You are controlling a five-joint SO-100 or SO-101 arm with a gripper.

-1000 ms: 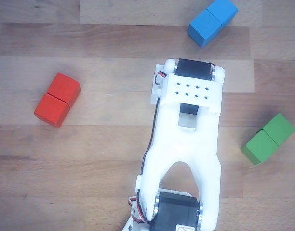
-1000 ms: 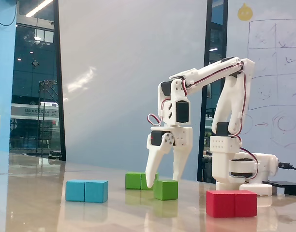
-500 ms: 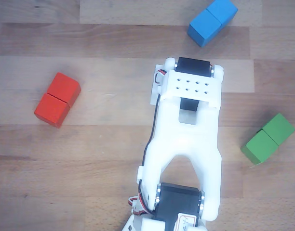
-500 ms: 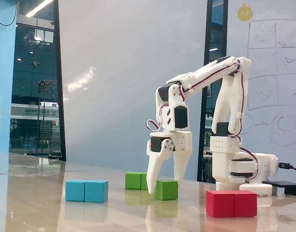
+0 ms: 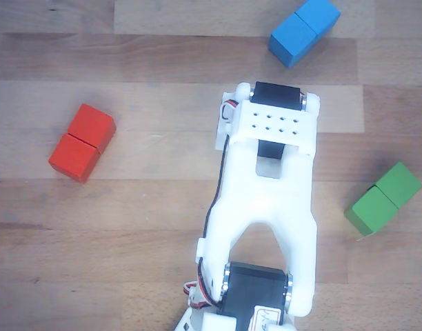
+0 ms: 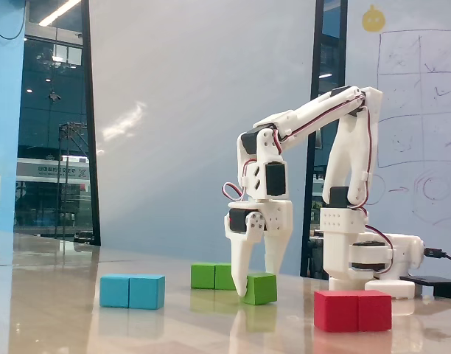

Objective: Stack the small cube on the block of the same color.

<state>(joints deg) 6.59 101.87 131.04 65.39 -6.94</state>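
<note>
Straddling small cube (image 6: 260, 287): gripper (image 6: 256, 282)

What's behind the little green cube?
In the fixed view, the long green block sits behind the small green cube, past the white pincer. The pincer's finger covers the block's right end.

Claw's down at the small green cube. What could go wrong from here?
1. In the fixed view the claw has one fingertip at the small green cube; whether the cube sits between the fingers is unclear, so closing may nudge it.
2. The green double block sits just behind; a shoved cube could bump it.
</note>
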